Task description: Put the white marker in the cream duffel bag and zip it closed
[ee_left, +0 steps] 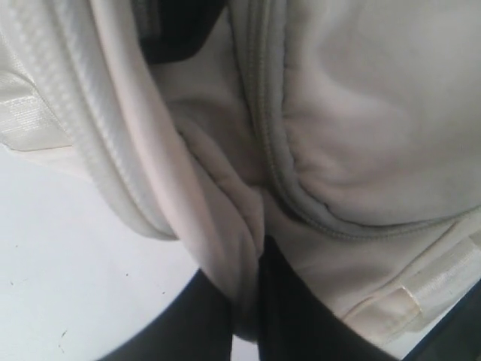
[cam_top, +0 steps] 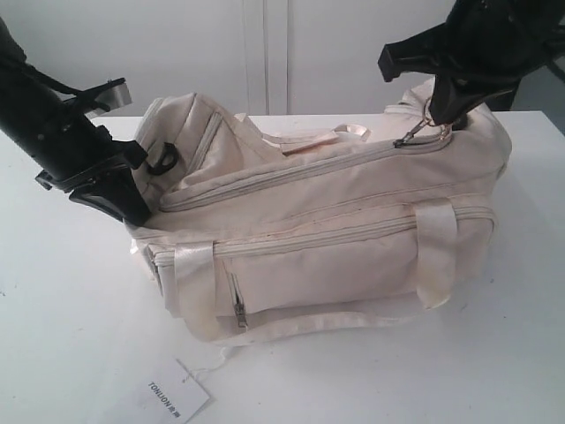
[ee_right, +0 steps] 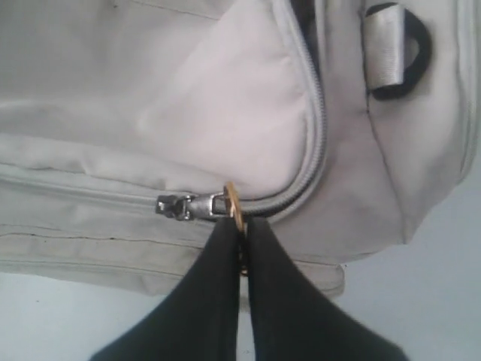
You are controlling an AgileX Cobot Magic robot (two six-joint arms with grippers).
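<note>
The cream duffel bag (cam_top: 353, 265) stands upright on the white surface (cam_top: 71, 336), with its front pocket facing me. I cannot see the white marker anywhere, so I cannot tell where it is. The long top zipper (cam_top: 282, 172) looks shut all along the bag. Its silver slider (ee_right: 176, 204) sits at the bag's right end, and the gold ring pull (ee_right: 234, 204) hangs from it. The right gripper (ee_right: 242, 226) is pinched tight on that gold ring pull, just above the bag's right end. At the bag's left end, the left gripper (ee_left: 252, 316) is shut, holding nothing, against the cream cloth. A shiny strap (cam_top: 318, 137) lies on top of the bag. A white paper tag (cam_top: 177, 393) lies on the surface just in front of the bag, tied to it by a thin string.
</note>
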